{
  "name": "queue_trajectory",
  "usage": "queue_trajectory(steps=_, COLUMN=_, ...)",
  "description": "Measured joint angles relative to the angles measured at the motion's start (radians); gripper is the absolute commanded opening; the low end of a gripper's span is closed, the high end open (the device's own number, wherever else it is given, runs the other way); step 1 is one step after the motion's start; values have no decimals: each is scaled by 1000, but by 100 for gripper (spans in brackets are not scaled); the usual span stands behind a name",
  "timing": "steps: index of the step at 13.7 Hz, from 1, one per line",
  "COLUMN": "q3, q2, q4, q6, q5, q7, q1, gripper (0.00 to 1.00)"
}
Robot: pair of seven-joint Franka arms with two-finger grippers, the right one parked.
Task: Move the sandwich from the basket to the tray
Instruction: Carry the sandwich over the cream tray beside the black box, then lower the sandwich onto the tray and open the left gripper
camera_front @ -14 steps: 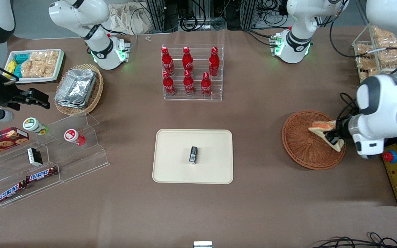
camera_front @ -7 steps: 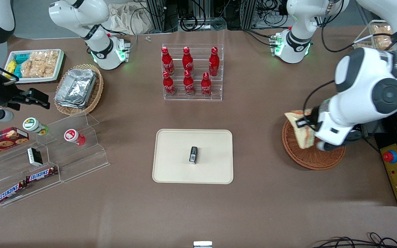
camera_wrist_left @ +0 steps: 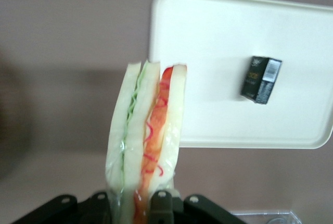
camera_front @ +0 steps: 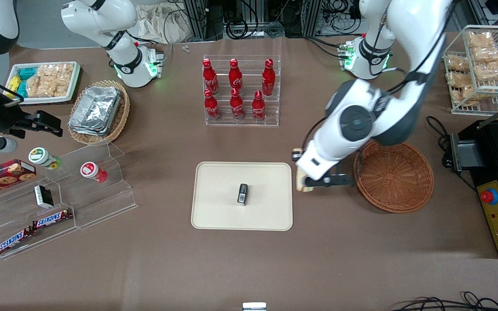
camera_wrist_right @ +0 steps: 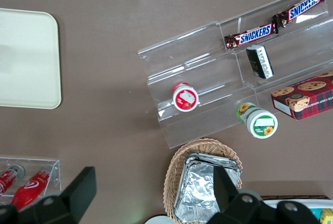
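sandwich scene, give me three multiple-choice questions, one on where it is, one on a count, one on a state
1. Where is the sandwich?
A. lying in the basket
B. held above the table between the basket and the tray
C. flat on the tray

2. How many red bottles stand in the clear rack?
A. four
B. six
C. eight

3. What is the state of the gripper?
A. shut on the sandwich
B. open and empty
C. resting in the basket

Answers:
1. B: the front view shows the sandwich beside the tray rim, with the basket empty.
2. B: the red bottles stand in two rows of three.
3. A: the left wrist view shows the jaws clamping the wedge's base.
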Motion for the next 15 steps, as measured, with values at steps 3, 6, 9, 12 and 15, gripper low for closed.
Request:
queue_trajectory(steps=3, q3=1, q2=137, q4=-1, q6=157, q5=71, q7=-49, q1=-52, gripper=0)
queue_trajectory(steps=6, q3=4, q2=220, q4=6, q6=207, q5=128, q7=-53, q1=-57, gripper=25)
queue_trajectory(steps=9, q3=9, q2=237, q4=8, q6=208, q5=164, q7=-53, q1=-55, gripper=99)
queue_trajectory(steps=12, q3=9, q2=242, q4=9, q6=220, q5=207, q7=-71, q1=-55, gripper=99)
queue_trajectory(steps=15, q3=8, q2=213, q4=42, q6=220, q5=202, q7=-133, q1=-53, gripper=99)
